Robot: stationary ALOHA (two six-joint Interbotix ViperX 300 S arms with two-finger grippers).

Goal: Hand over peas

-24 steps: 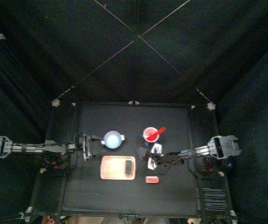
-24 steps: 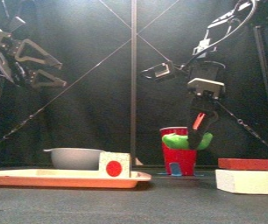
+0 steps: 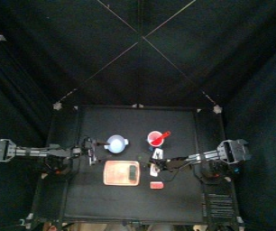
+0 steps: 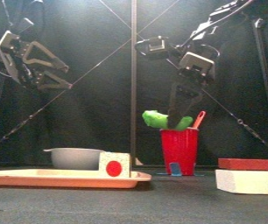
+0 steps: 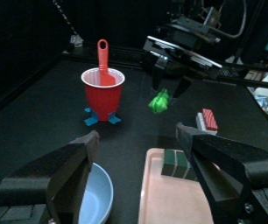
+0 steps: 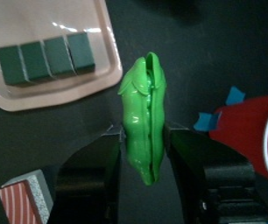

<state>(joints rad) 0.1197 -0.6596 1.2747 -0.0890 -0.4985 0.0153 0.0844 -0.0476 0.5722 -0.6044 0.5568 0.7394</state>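
While the right gripper is clamping the peas between its jaws, it's holding them in the air in front of the red cup, w/ the pod hanging out sideways. Left gripper is waiting w/ jaws spread wide, well apart on the other side, over the tray. To hand over cleanly, I'd judge the right arm should be presenting the pod's free end, & the left closing there before the right lets go.

red cup behind peas, open air between arms
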